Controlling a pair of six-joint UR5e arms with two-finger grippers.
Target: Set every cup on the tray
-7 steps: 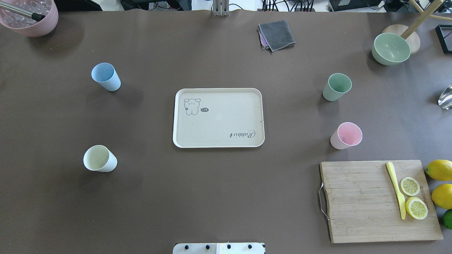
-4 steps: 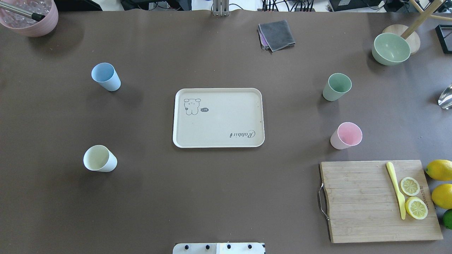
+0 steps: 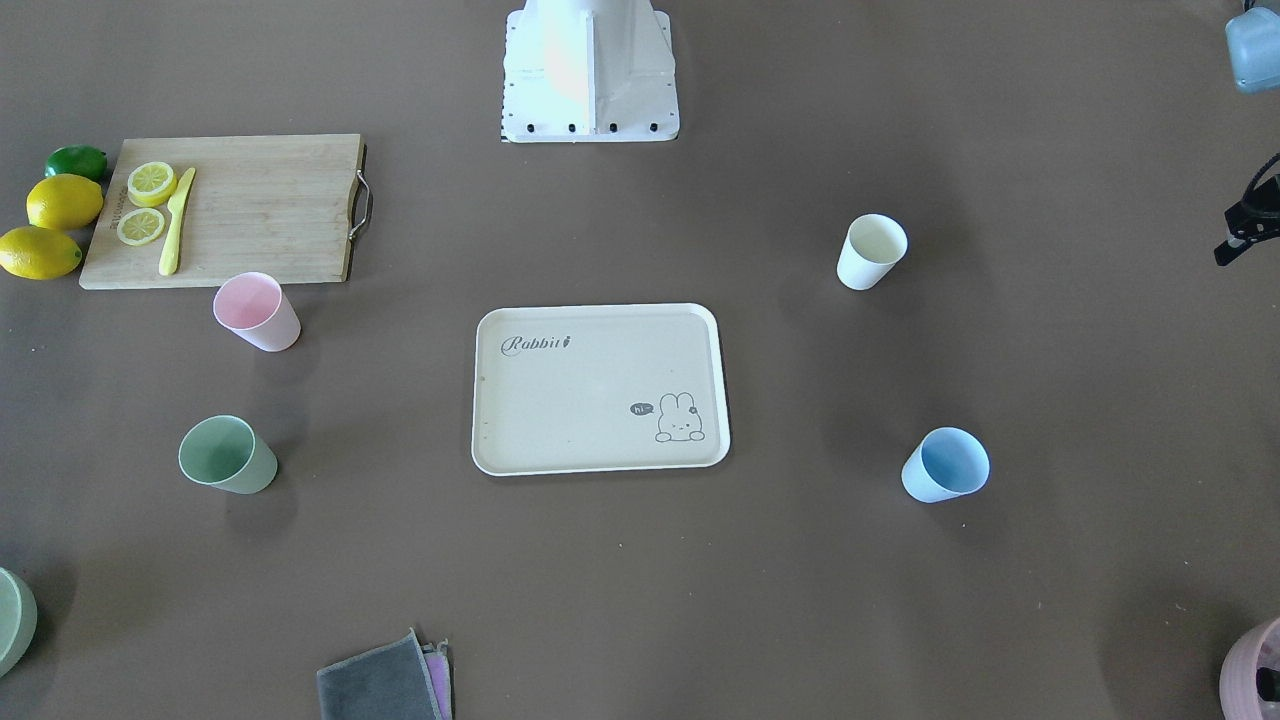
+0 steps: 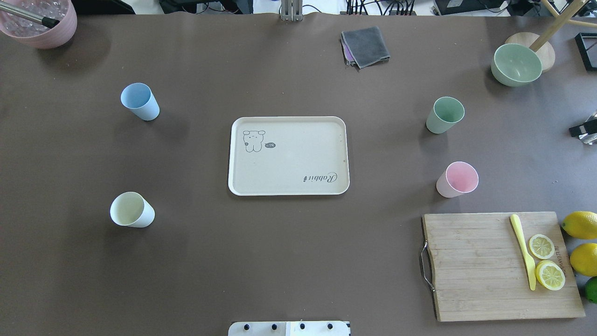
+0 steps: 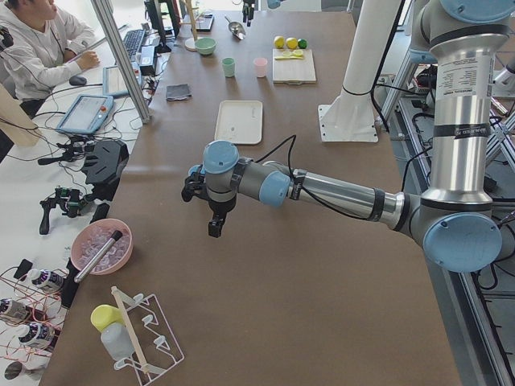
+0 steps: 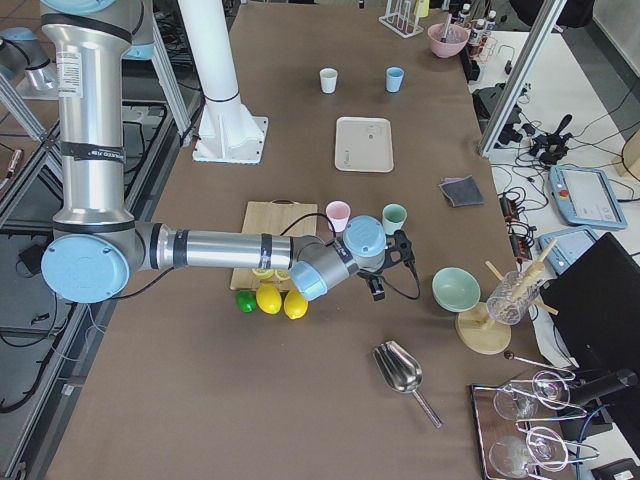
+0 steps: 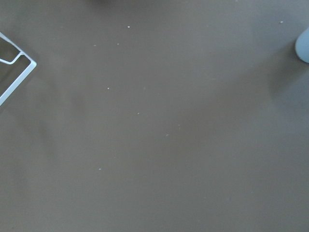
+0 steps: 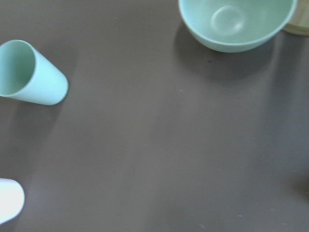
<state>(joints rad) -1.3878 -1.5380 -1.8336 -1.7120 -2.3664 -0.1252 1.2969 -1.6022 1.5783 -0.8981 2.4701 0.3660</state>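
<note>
The cream tray (image 4: 288, 168) lies flat at the table's middle, also in the front view (image 3: 600, 420). Four cups stand on the table around it, none on it: blue (image 4: 140, 101) and cream-white (image 4: 132, 210) on the left, green (image 4: 445, 115) and pink (image 4: 457, 179) on the right. My right gripper (image 6: 378, 288) hovers beyond the green cup; a black part of it shows at the overhead view's right edge (image 4: 582, 129). My left gripper (image 5: 214, 225) hovers left of the blue cup and is cut off at the front view's edge (image 3: 1245, 215). I cannot tell whether either is open.
A wooden cutting board (image 4: 475, 266) with a yellow knife (image 4: 523, 249) and lemon slices lies front right, whole lemons (image 4: 580, 224) beside it. A green bowl (image 4: 516, 64), a grey cloth (image 4: 365, 45) and a pink bowl (image 4: 39, 23) stand along the far side.
A black part of my right gripper has come into the overhead view at the right edge, in front of a shiny object there. The cups and tray have not moved.
</note>
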